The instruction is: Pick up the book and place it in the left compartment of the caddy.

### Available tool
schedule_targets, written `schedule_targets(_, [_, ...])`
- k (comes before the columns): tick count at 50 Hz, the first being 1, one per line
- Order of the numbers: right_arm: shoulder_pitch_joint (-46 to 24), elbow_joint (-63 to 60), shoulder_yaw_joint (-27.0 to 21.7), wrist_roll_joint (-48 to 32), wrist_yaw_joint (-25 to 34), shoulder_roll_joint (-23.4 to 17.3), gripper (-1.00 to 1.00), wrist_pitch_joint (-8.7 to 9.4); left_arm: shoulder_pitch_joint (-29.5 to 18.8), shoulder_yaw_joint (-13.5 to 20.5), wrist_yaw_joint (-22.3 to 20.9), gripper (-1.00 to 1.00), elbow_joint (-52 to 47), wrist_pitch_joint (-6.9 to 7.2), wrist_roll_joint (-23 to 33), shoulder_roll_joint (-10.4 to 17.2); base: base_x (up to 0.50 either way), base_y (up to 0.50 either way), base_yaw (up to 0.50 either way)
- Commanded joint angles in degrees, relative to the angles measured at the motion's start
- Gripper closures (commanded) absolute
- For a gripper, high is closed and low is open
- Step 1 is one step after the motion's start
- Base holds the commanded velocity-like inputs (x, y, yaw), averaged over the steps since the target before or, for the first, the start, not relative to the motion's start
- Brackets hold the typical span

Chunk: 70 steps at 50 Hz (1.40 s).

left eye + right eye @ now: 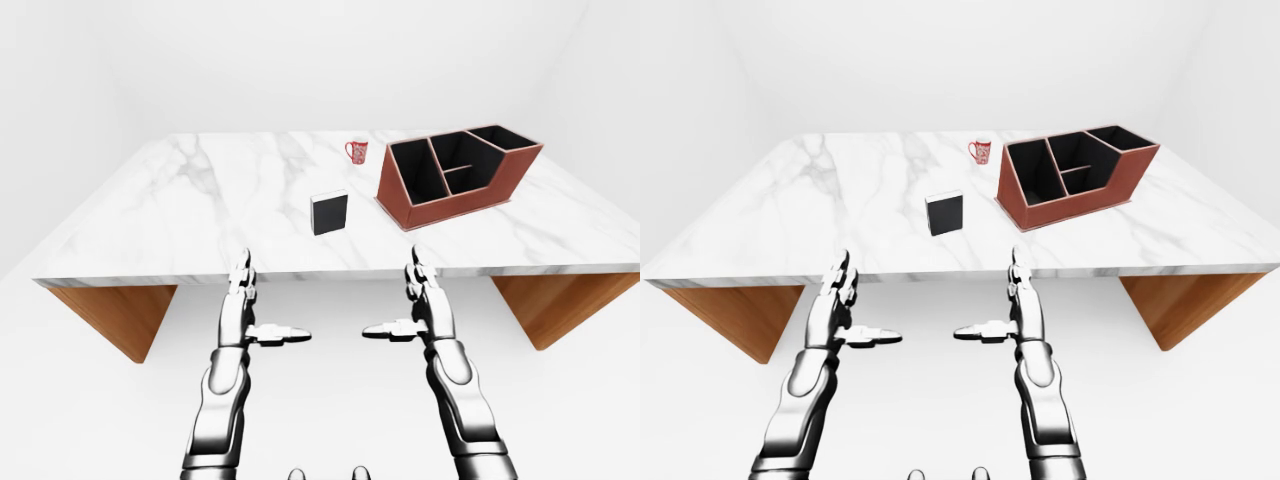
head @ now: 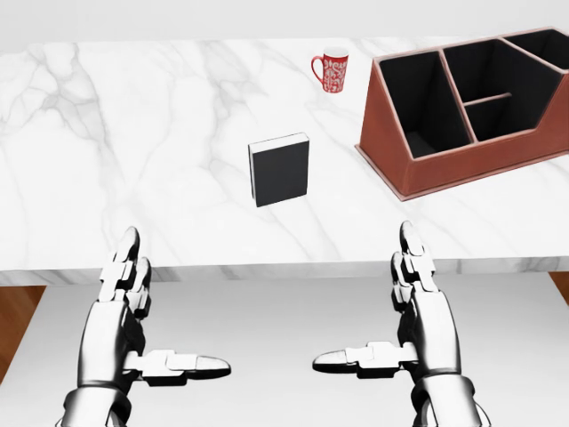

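A black book (image 2: 280, 170) with a white page edge stands upright near the middle of the marble table (image 2: 133, 151). To its right sits the brown caddy (image 2: 471, 169) with black compartments; its left compartment (image 2: 412, 100) holds nothing. My left hand (image 2: 147, 329) and right hand (image 2: 400, 325) hover below the table's near edge, both open with fingers straight and thumbs pointing inward. Neither touches the book.
A red patterned mug (image 2: 332, 69) stands above the book, left of the caddy. The table rests on wooden supports (image 1: 115, 315) at both sides. White floor and walls surround it.
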Motion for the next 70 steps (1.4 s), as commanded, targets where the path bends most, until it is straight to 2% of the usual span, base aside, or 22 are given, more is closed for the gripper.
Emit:
schedule_targets(1, [-0.2, 0.6, -1.5, 0.3, 1.1, -0.6, -1.0, -0.24, 0.5, 0.7, -1.6, -1.0, -0.3, -1.34, 0.7, 0.5, 0.0, 0.0, 0.0])
schedule_targets(2, [-0.3, 0.5, -1.6, 1.3, 1.6, -0.5, -1.0, -0.12, 0.7, 0.6, -1.6, -1.0, -0.9, -1.03, 0.7, 0.5, 0.0, 0.0, 0.0])
schedule_targets(5, [-0.1, 0.3, -1.6, 0.7, 1.3, -0.7, -1.0, 0.02, 1.0, 0.7, -1.1, -1.0, -2.2, -2.7, 1.2, 0.4, 0.0, 0.0, 0.0])
schedule_targets(7, [0.0, -0.3, -1.7, 1.0, 1.3, -0.7, -1.0, 0.18, 1.1, 0.6, -1.5, -1.0, -1.9, -2.97, 0.8, 0.3, 0.0, 0.0, 0.0])
schedule_targets(9, [0.0, -0.2, -1.5, -0.6, 0.6, -1.0, -1.0, -0.11, 1.3, 0.5, -1.4, -1.0, -3.0, -2.67, 0.9, 0.3, 0.0, 0.0, 0.0])
schedule_targets(11, [0.1, -0.4, -1.5, -0.8, 0.6, -0.9, -1.0, -0.16, 0.9, 0.6, -1.5, -1.0, -1.6, -3.46, 0.9, 0.4, 0.0, 0.0, 0.0])
schedule_targets(13, [0.2, -0.8, -1.4, -2.5, -0.2, -1.1, -1.0, -0.44, 0.9, 0.4, -1.8, -1.0, -1.6, -3.38, 0.9, 0.4, 0.0, 0.0, 0.0])
schedule_targets(18, [0.9, -3.8, -2.1, -2.0, -0.1, -1.1, -1.0, 0.27, 1.2, 0.2, -1.8, -1.0, -2.1, -3.51, 1.5, 0.4, 0.0, 0.0, 0.0])
schedule_targets(20, [2.5, -9.6, -2.8, -2.2, -0.8, -1.1, -1.0, 1.74, 0.9, 0.3, -1.9, -1.0, -1.2, -4.24, 1.4, 0.4, 0.0, 0.0, 0.0])
schedule_targets(23, [3.8, -15.6, -3.2, -2.3, -0.4, -0.9, -1.0, 4.91, 1.1, 0.4, -1.8, -1.0, -2.3, -3.4, 1.3, 0.3, 0.0, 0.0, 0.0])
schedule_targets(27, [3.8, -17.4, -4.0, -1.7, 0.0, -1.0, -1.0, 4.91, 1.3, 0.3, -1.7, -1.0, -2.8, -3.23, 1.5, 0.3, 0.0, 0.0, 0.0])
schedule_targets(28, [4.1, -19.5, -4.4, -1.2, 0.3, -1.1, -1.0, 4.91, 0.9, 0.4, -1.7, -1.0, -1.6, -4.04, 1.4, 0.4, 0.0, 0.0, 0.0])
schedule_targets(36, [3.8, -30.1, -9.5, 0.9, 0.8, -1.8, -1.0, 4.91, 0.5, 1.0, -0.8, -1.0, -1.5, -3.53, 1.4, 0.4, 0.0, 0.0, 0.0])
schedule_targets(39, [3.9, -33.1, -11.1, 1.7, 1.3, -1.9, -1.0, 4.91, 0.6, 0.7, -0.8, -1.0, -1.7, -4.07, 1.6, 0.4, 0.0, 0.0, 0.0])
schedule_targets(40, [3.9, -34.4, -11.5, 2.0, 1.3, -1.9, -1.0, 4.91, 1.1, 0.5, -0.3, -1.0, -2.8, -3.51, 2.2, 0.3, 0.0, 0.0, 0.0])
schedule_targets(45, [3.4, -39.5, -14.9, 3.7, 2.2, -2.5, -1.0, 4.91, 0.7, 0.7, -0.4, -1.0, -1.8, -4.0, 1.8, 0.4, 0.0, 0.0, 0.0])
schedule_targets(48, [2.7, -42.5, -17.4, 5.2, 2.6, -3.1, -1.0, 4.91, 1.0, 0.6, -0.2, -1.0, -2.7, -3.37, 2.0, 0.3, 0.0, 0.0, 0.0])
schedule_targets(55, [2.0, -43.3, -21.4, 7.6, 3.8, -4.1, -1.0, 4.91, 1.4, 0.6, -0.1, -1.0, -3.7, -3.61, 1.8, 0.2, 0.0, 0.0, 0.0])
schedule_targets(62, [1.9, -45.5, -28.7, 12.3, 6.0, -6.3, -1.0, 4.91, 0.7, 0.8, -0.1, -1.0, -1.8, -4.39, 1.4, 0.3, 0.0, 0.0, 0.0])
schedule_targets(66, [1.8, -46.7, -31.3, 14.1, 6.2, -7.1, -1.0, 4.91, 1.0, 0.8, -0.1, -1.0, -2.7, -3.85, 1.3, 0.3, 0.0, 0.0, 0.0])
schedule_targets(67, [1.7, -47.2, -34.3, 16.3, 6.3, -7.5, -1.0, 4.91, 1.0, 0.8, -0.1, -1.0, -2.5, -4.03, 1.2, 0.3, 0.0, 0.0, 0.0])
schedule_targets(70, [1.8, -47.5, -37.7, 19.6, 6.2, -8.4, -1.0, 4.91, 0.9, 0.8, -0.2, -1.0, -2.3, -4.15, 1.2, 0.3, 0.0, 0.0, 0.0])
